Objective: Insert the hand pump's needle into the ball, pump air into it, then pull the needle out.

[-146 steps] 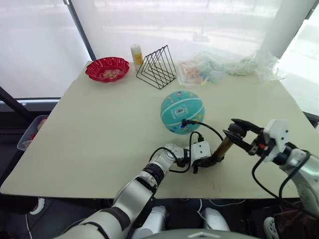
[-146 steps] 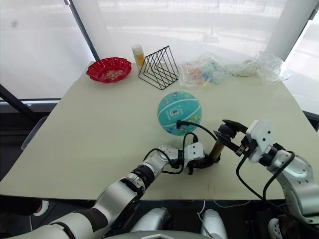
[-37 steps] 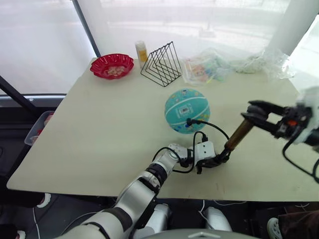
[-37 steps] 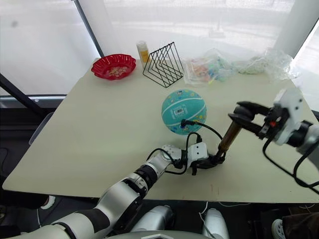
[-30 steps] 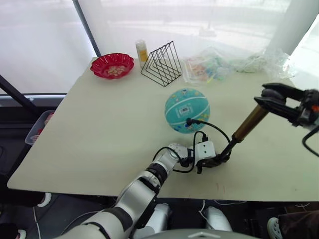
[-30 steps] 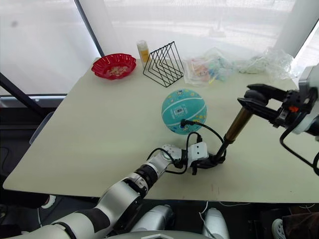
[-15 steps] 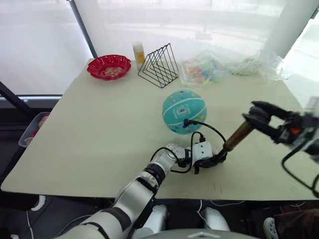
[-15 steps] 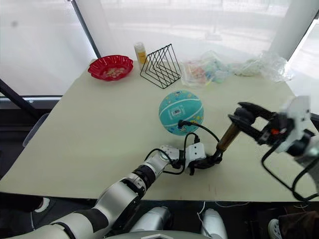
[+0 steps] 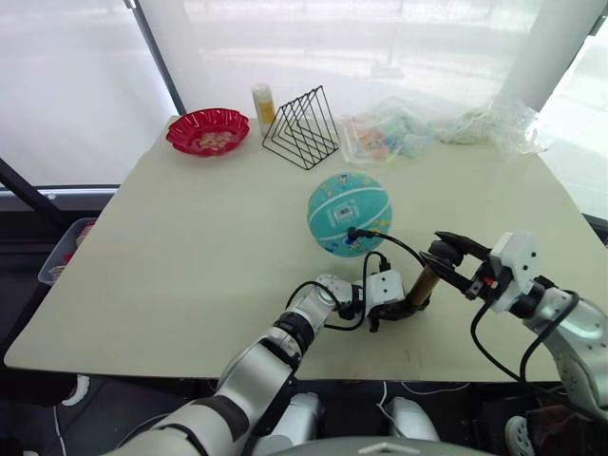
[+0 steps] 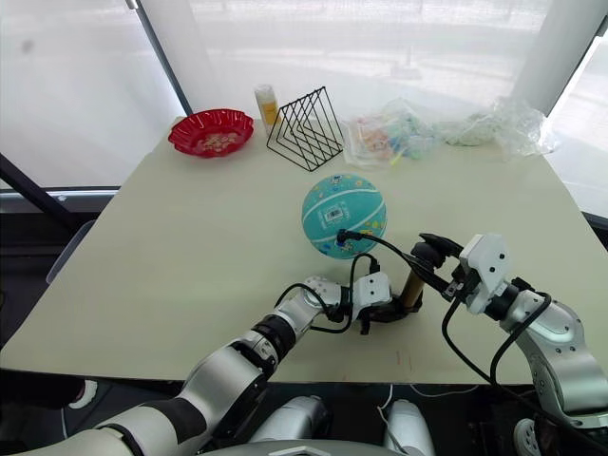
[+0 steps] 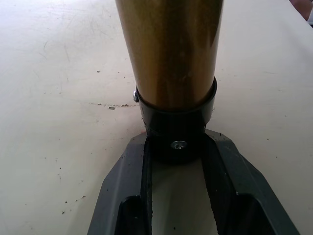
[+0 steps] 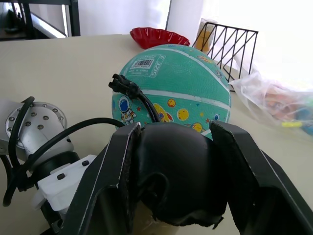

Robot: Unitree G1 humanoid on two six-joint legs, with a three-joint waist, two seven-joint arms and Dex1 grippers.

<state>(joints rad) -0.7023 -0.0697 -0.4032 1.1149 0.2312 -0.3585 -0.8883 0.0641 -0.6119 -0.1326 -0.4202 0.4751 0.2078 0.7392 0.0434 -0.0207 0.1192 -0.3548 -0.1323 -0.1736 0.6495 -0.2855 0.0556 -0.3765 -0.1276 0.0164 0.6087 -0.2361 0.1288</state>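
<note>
A pale cream table (image 9: 171, 247) carries everything; near its middle sits the ball (image 9: 349, 213), a round teal-blue sphere with white wavy stripes, a barcode label and small cartoon prints (an astronaut and planets show in the right wrist view); just in front of the ball, toward the robot, stands the hand pump (image 9: 421, 288), a slim bronze-gold cylinder tilted up and to the right, its black base cap on the table; its thin black hose (image 9: 391, 243) arcs from the pump to a black fitting pressed against the ball's near side, where the needle itself is too small to see; the right gripper (image 9: 450, 265) has its two black fingers closed around the pump's black handle at the top; the left gripper (image 11: 178, 169) clamps the black base cap between its fingers, low on the table; at the far edge stand a red scalloped bowl (image 9: 206, 131), a black wire rack (image 9: 301, 129) and crumpled plastic bags (image 9: 437, 130).
</note>
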